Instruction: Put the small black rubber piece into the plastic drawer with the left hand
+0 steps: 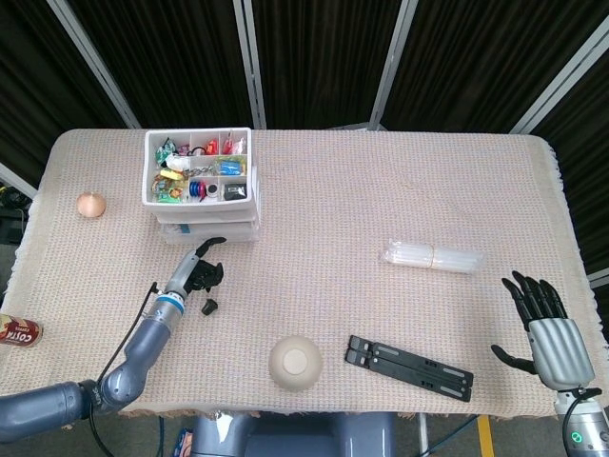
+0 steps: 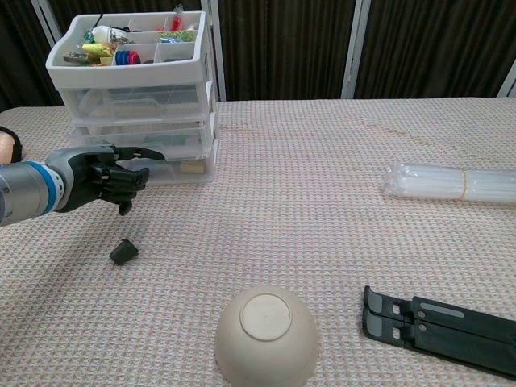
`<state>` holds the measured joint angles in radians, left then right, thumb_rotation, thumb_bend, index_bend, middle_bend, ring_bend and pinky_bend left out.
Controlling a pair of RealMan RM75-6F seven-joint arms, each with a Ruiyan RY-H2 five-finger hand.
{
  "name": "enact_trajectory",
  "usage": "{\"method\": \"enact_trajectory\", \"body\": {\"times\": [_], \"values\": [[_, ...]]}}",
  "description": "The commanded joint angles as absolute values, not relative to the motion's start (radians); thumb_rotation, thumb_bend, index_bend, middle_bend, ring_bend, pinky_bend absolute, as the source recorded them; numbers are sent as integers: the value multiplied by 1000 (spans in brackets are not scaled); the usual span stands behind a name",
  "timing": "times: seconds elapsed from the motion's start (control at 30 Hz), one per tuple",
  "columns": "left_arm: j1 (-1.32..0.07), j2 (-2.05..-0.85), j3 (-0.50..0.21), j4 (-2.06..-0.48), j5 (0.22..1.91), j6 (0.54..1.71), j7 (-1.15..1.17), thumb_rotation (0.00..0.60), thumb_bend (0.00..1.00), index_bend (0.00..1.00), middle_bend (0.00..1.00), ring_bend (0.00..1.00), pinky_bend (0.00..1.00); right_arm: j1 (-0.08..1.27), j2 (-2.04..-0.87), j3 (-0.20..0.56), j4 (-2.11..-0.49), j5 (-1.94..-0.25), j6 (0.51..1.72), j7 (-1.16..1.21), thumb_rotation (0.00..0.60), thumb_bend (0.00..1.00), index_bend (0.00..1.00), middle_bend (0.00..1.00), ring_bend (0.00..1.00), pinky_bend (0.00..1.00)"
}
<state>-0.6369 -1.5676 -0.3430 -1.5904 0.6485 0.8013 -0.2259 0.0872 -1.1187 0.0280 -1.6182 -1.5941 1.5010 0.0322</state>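
The small black rubber piece (image 2: 122, 251) is lying on the tablecloth (image 2: 322, 201), near the plastic drawer (image 2: 141, 153). The left hand (image 2: 101, 177) is at the drawer front, fingers curled, holding nothing. I think more opening comes next: it needs to keep pulling the drawer out.

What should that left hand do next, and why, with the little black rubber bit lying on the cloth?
Probably keep pulling the drawer open with the left hand, so the small black rubber piece can go in. The piece lies loose on the woven tablecloth, just below and apart from the hand, which holds nothing, and the white plastic drawer unit stands right behind.
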Motion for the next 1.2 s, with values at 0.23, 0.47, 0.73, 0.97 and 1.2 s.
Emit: {"method": "enact_trajectory", "body": {"times": [0.23,0.47,0.73,0.97,1.2], "values": [[-532,-1514,-271,-1682,816,875,-268,600,668,192,959,877,705,86,-1119,29,-1621,-1593,1503,30,600,63,64,0,0,0],[-483,-1478,-194,-1690,976,969,-196,600,666,192,951,867,698,85,-1119,29,-1623,-1594,1505,25,600,63,65,0,0,0],[-503,-1449,-152,-1669,1151,1147,127,600,667,173,965,875,704,85,-1121,29,-1623,-1592,1503,19,600,63,64,0,0,0],[-545,-1396,-184,-1727,1046,1156,378,600,667,159,970,881,707,84,-1121,29,-1625,-1592,1503,16,600,64,64,0,0,0],[-602,-1389,-238,-1729,842,1144,536,600,668,160,969,881,707,85,-1121,29,-1626,-1590,1501,15,600,64,64,0,0,0]]}}
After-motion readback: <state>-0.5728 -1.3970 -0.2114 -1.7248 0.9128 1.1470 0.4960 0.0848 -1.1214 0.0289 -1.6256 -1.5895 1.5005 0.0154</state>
